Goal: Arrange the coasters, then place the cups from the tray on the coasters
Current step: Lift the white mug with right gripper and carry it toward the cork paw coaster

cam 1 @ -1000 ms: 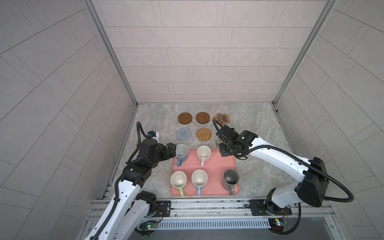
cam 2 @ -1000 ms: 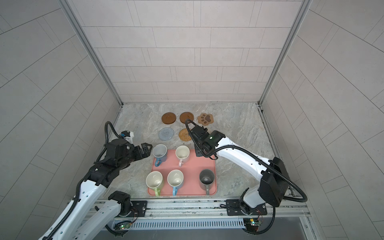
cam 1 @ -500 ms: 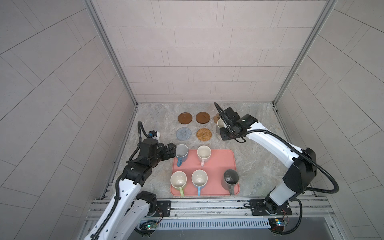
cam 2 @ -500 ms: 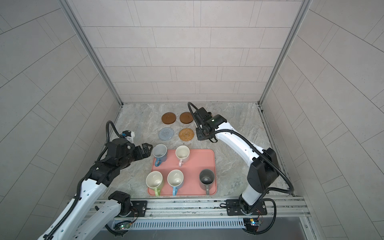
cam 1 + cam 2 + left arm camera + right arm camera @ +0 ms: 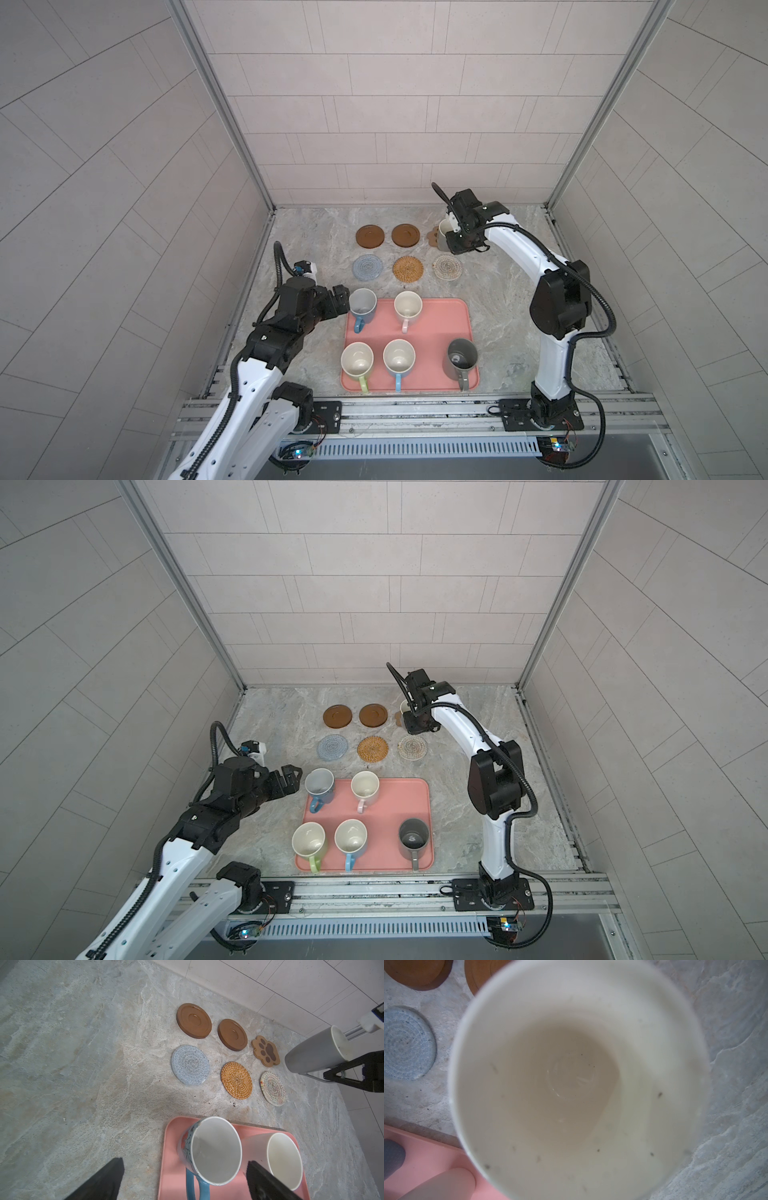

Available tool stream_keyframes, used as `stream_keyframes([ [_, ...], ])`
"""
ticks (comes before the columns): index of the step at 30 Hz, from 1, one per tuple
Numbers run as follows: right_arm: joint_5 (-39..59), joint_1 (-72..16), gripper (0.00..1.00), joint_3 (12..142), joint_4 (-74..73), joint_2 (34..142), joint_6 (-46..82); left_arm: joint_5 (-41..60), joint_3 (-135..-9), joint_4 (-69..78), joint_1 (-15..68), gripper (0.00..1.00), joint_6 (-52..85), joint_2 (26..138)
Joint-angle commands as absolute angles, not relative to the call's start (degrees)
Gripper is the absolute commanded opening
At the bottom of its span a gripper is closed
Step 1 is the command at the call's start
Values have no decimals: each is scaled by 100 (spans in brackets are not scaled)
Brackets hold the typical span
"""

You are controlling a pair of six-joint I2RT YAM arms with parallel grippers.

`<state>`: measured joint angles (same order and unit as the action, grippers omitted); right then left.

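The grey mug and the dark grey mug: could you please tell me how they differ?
The grey mug hangs in the right tool, off the tray, by the paw coaster; the dark grey mug stands on the tray. The grey mug is cream inside; the dark grey mug is dark inside. Both have handles.

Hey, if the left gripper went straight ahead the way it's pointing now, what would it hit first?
Most likely the blue mug at the tray's far left corner. The open left gripper points right at it, with nothing visible between them.
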<state>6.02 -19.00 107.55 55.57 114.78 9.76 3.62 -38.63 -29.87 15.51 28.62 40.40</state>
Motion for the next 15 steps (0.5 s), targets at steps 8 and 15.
stream_keyframes([
  [8,391,-1688,2,12167,6004,12234,1199,327,-3802,-2865,1521,100,2989,4016],
  [15,248,-1703,2,13092,6120,12937,1901,369,-3867,-2986,1521,100,2951,3955],
])
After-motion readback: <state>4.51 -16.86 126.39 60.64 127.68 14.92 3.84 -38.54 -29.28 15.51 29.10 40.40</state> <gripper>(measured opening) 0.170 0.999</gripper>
